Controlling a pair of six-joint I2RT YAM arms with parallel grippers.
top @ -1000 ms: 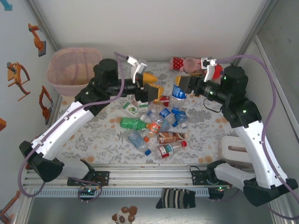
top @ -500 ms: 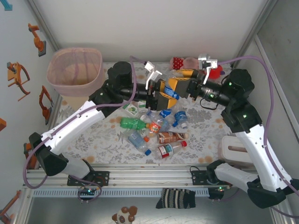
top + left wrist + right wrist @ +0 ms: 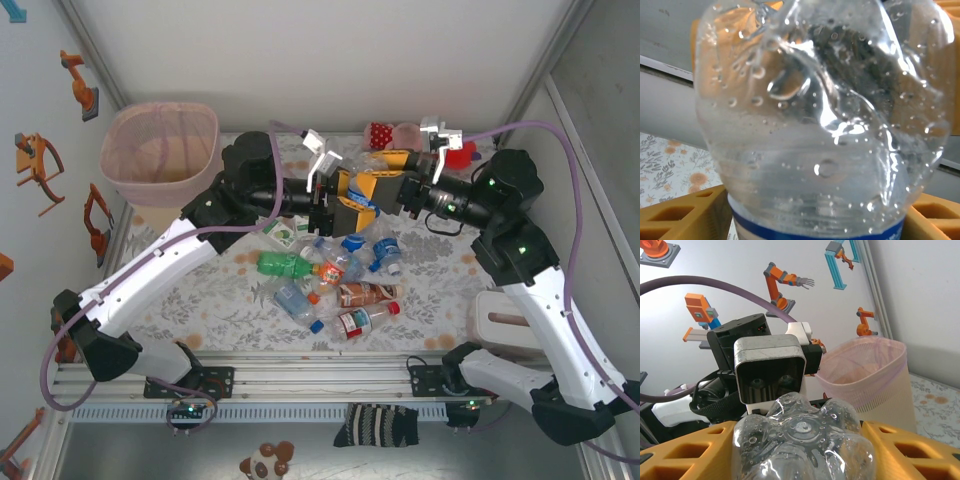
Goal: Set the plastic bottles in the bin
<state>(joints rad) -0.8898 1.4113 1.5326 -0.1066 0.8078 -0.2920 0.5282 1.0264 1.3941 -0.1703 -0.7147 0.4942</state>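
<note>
Where the right gripper (image 3: 800,450) meets the left gripper (image 3: 817,200): in mid-air above the pile (image 3: 335,285), tips facing each other across one bottle (image 3: 815,125). I judge this to be a hand-over.
Right gripper: clenched on the bottle, whose base faces back between its yellow fingers (image 3: 900,450) toward its own wrist.
Left gripper: its fingers flank the bottle at the blue label, touching or nearly so. Whether they press yet, I cannot tell.
Why held so: the bin (image 3: 160,105) stands in the far left corner, beside the left arm (image 3: 170,255) and well apart from the right arm (image 3: 520,250). Passing leftward would likely spare the right arm that reach.
Bottle: clear, crumpled, off the table (image 3: 220,290), between both pairs of fingers.
Pile: other bottles lie on the table, below the grippers and nearer the bases.
Bin: well apart from the bottle, to its left.
</note>
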